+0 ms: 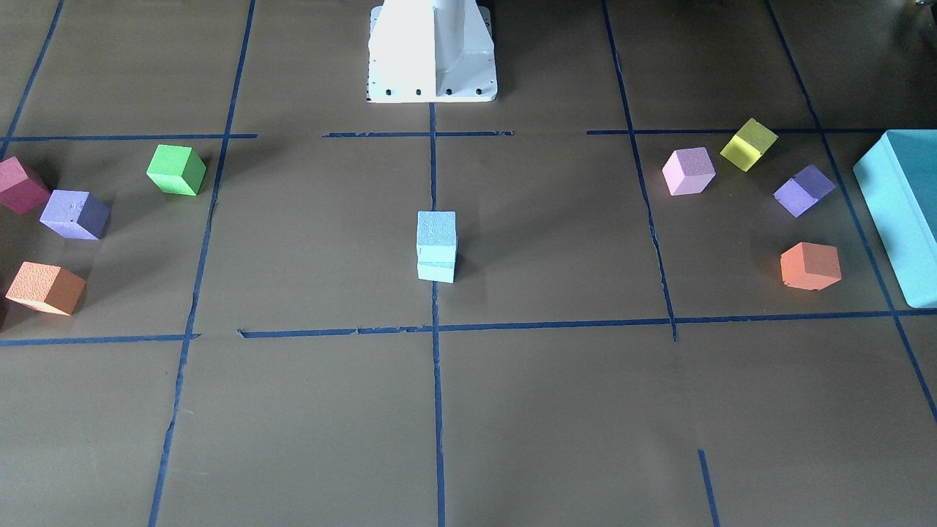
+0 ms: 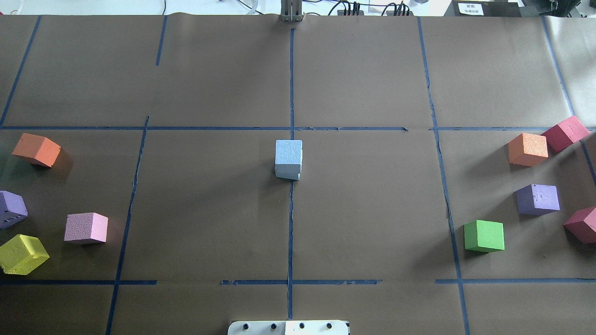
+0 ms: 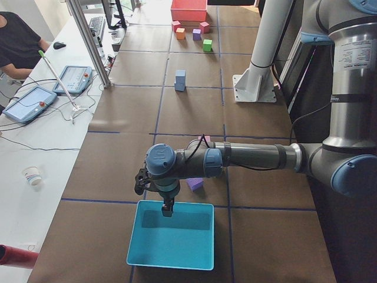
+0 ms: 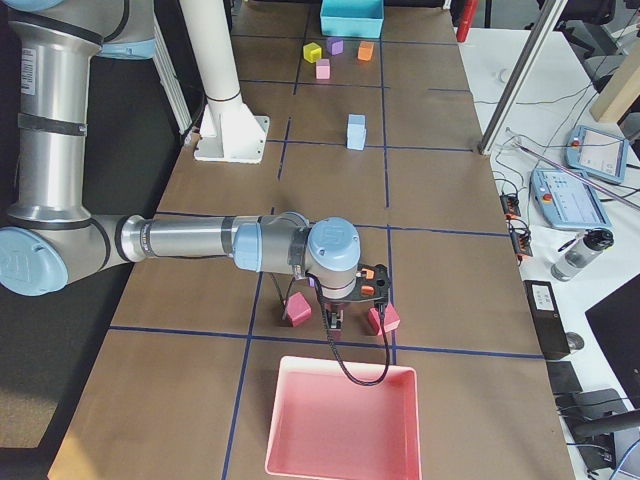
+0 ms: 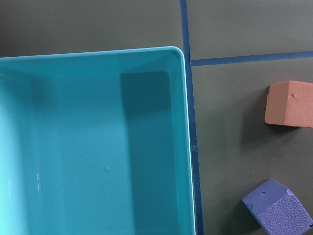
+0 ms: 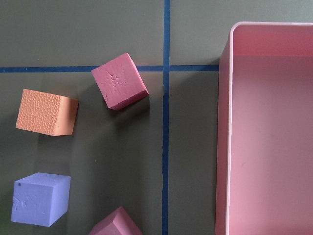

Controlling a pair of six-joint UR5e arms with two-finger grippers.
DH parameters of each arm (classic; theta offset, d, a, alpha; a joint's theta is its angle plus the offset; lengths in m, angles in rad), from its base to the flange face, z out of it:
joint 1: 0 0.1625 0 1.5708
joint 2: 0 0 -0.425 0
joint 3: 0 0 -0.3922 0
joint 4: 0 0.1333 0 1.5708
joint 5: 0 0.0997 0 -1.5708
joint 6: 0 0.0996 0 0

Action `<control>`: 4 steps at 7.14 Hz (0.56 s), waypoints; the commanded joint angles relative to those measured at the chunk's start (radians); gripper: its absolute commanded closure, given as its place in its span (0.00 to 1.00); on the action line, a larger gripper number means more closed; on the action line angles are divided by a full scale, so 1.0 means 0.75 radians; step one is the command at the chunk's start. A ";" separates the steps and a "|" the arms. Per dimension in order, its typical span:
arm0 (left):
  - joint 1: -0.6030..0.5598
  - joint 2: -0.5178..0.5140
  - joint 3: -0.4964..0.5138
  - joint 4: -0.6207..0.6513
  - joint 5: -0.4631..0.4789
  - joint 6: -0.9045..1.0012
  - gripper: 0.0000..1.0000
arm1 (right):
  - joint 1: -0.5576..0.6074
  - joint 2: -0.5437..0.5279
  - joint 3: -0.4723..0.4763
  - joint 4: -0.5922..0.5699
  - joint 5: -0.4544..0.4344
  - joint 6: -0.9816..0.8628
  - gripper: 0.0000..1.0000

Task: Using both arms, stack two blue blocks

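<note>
The two sky-blue blocks stand stacked at the table's centre on the blue tape line, the upper block [image 1: 437,230] on the lower block [image 1: 436,271]. The stack also shows in the overhead view [image 2: 288,153] and small in both side views [image 3: 180,81] [image 4: 355,131]. Neither arm is near it. My left gripper [image 3: 168,209] hangs over the teal box [image 3: 171,236] at the table's left end. My right gripper [image 4: 335,325] hangs by the near edge of the pink tray [image 4: 340,420] at the right end. I cannot tell whether either is open or shut.
Coloured cubes lie at both ends: orange [image 2: 36,150], purple [image 2: 10,209], pink [image 2: 86,228] and yellow [image 2: 22,253] on the robot's left; orange [image 2: 527,149], red [image 2: 564,133], purple [image 2: 538,199] and green [image 2: 484,236] on its right. The white pedestal [image 1: 432,51] stands behind the stack.
</note>
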 commanded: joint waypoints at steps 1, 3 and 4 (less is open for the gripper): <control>0.007 -0.002 0.012 -0.002 0.000 0.002 0.00 | 0.000 0.000 -0.001 0.000 0.000 -0.002 0.00; 0.009 0.002 0.016 0.000 0.003 0.002 0.00 | 0.000 0.000 -0.005 0.000 0.000 -0.002 0.00; 0.011 0.002 0.026 0.000 0.003 0.004 0.00 | 0.000 -0.002 -0.005 0.000 0.000 -0.002 0.00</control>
